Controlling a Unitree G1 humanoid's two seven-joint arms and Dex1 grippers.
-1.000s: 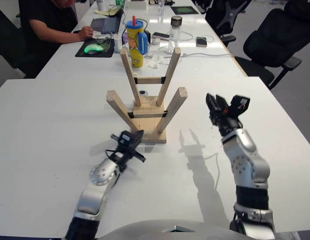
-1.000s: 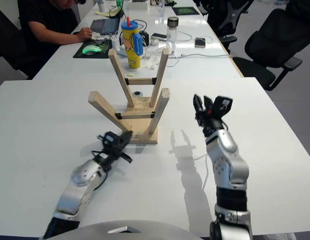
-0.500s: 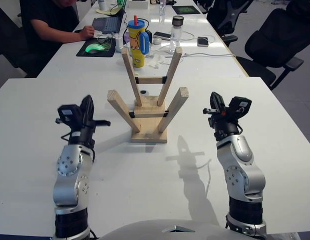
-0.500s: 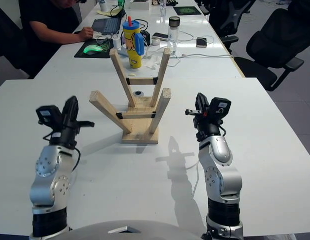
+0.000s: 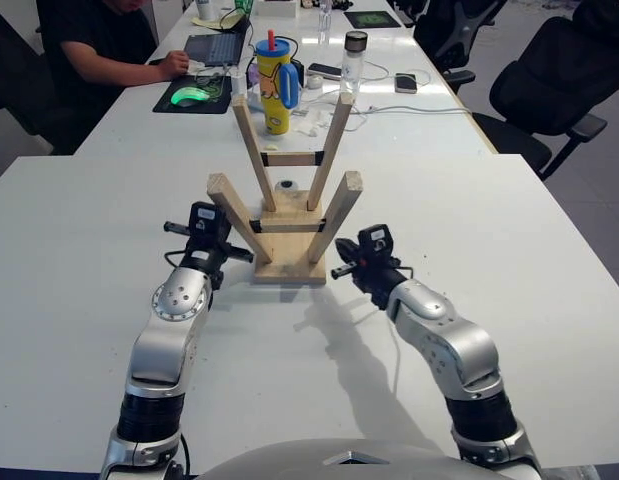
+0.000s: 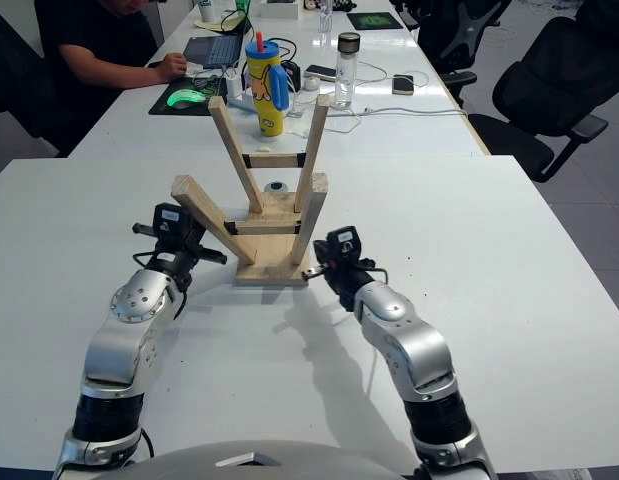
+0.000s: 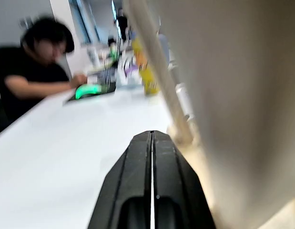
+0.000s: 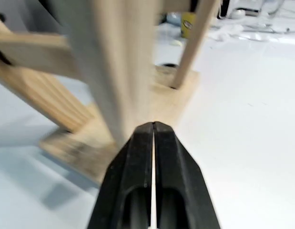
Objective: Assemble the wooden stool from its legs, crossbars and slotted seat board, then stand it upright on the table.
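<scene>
Low in the middle of the frame, the left end effector (image 7: 151,143) and the right end effector (image 8: 153,130) sit close over the white table (image 5: 79,260), each with its fingers pressed together on nothing. The left one is just beside the near left leg (image 5: 232,212) and the right one just beside the near right leg (image 5: 341,212). Between them at the centre, the wooden stool (image 5: 329,150) stands upside down, its seat board (image 5: 289,270) flat on the table and four legs splayed upward, joined by crossbars (image 5: 292,225). Beyond it at the top middle, a yellow cup (image 5: 272,92) and a bottle (image 5: 351,68) stand on a second table (image 5: 419,112).
</scene>
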